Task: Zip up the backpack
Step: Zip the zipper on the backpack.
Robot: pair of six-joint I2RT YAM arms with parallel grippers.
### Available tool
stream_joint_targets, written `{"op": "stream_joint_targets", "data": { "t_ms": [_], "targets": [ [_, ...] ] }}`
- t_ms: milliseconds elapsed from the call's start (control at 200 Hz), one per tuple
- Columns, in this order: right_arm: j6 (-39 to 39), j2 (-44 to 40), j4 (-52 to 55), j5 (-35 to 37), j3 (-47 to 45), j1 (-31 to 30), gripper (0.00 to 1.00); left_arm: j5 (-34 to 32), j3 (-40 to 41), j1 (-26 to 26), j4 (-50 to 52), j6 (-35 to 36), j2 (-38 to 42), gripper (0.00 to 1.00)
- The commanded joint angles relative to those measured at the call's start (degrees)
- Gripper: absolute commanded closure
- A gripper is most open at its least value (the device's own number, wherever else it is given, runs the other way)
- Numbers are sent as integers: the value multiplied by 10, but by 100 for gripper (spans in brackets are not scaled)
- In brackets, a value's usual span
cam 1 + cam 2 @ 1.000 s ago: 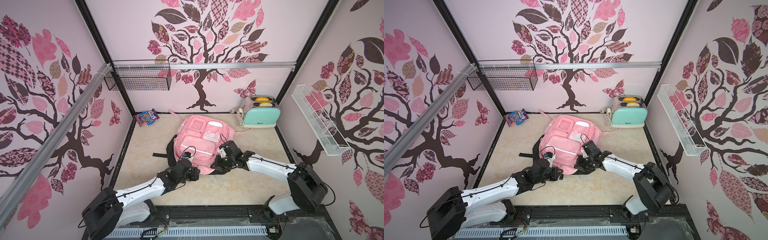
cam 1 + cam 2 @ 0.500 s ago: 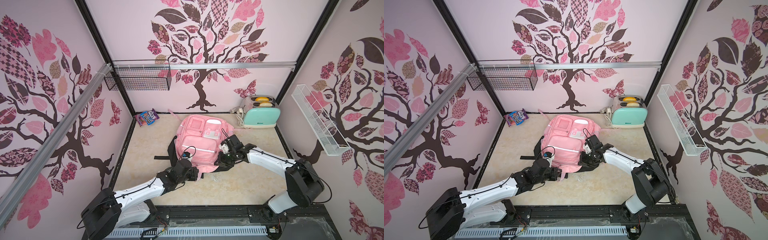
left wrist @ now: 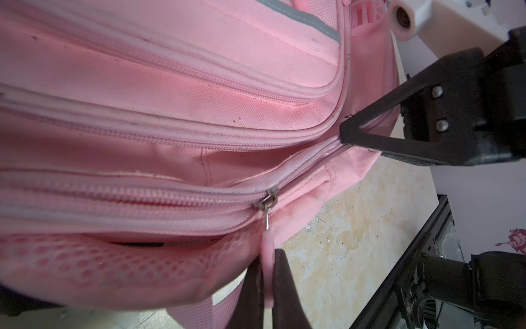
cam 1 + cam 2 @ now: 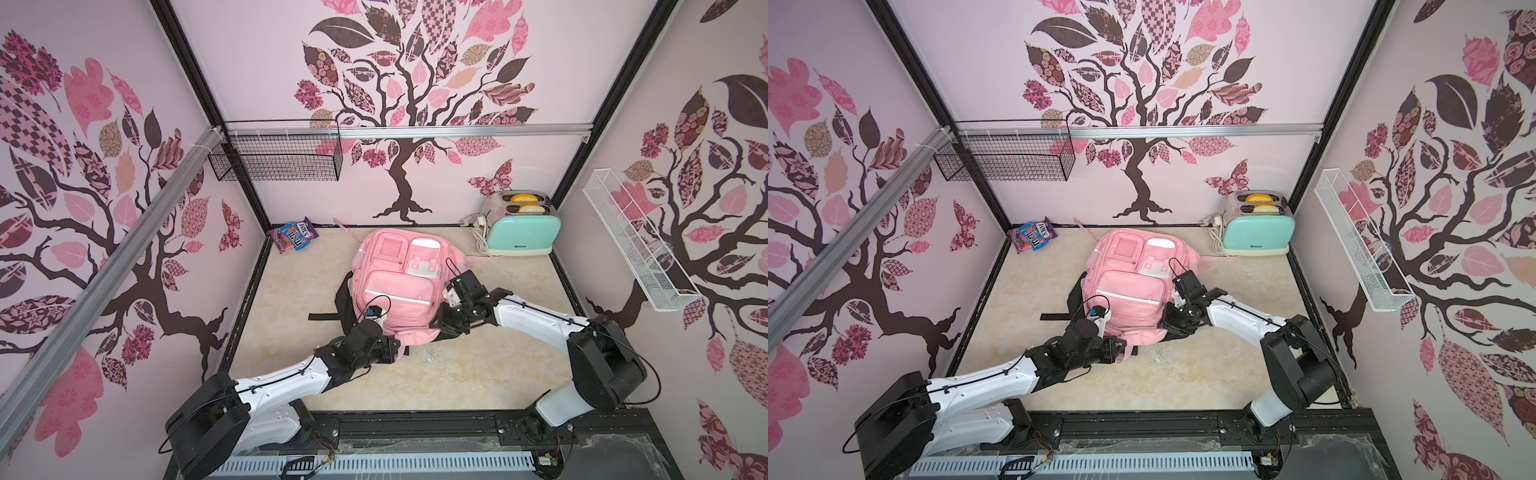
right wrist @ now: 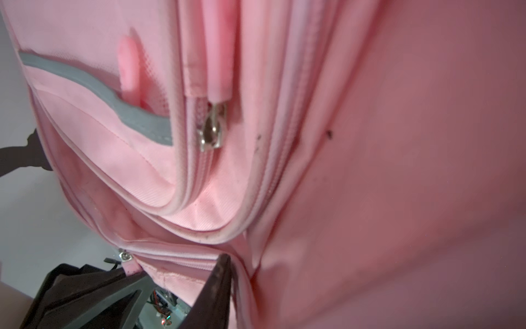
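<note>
The pink backpack [image 4: 399, 286] lies flat on the table [image 4: 498, 374], front pockets up. It sits about midway across, its far end close to the rear wall and its near end facing both arms. A mint toaster [image 4: 519, 237] stands apart at the rear right corner. The left pincer [image 3: 267, 265] is clamped tight on the pink pull tab [image 3: 268, 247] that hangs from the metal zipper slider [image 3: 269, 199] on the lowest zipper run along the bag's near end. Holding the tab rather than the slider probably lets the pull follow the line of the track. On one side of the slider the teeth look meshed. On the other side the tape runs, apparently unjoined, toward the bag's corner. The right pincer [image 3: 350, 134] has a finger tip set against the seam at that corner, ahead of the slider, most likely to steady and tension the fabric. I cannot tell whether its jaws are parted or pinching cloth, because only that finger shows clearly. By this assessment the closure is partly done, and the curved corner is the likely snag point.
</note>
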State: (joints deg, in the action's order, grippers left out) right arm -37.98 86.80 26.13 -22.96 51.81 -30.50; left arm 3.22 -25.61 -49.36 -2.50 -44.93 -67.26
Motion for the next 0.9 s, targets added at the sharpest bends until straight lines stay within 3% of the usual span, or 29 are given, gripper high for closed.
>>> {"op": "stream_joint_targets", "data": {
  "t_ms": [0, 180, 535, 615, 785, 840, 895],
  "targets": [
    [-60, -33, -74, 4, -33, 5, 50, 16, 15, 2, -3, 5, -10, 100],
    [-125, -40, -137, -43, -75, -14, 43, 29, 22, 2, -28, 5, -10, 100],
    [-191, -43, -218, -25, -106, -94, 43, 37, 22, 1, -31, 5, -7, 100],
    [-188, -36, -224, -27, -106, -95, 53, 36, 24, 1, -30, 3, -4, 100],
    [-161, -39, -208, -24, -100, -96, 92, 27, 22, 1, -15, 5, 5, 100],
    [-143, -41, -190, -22, -91, -95, 100, 22, 20, 0, -6, 6, 8, 100],
    [-117, -46, -160, -15, -77, -95, 100, 15, 15, 1, 7, 7, 8, 100]
  ]
}}
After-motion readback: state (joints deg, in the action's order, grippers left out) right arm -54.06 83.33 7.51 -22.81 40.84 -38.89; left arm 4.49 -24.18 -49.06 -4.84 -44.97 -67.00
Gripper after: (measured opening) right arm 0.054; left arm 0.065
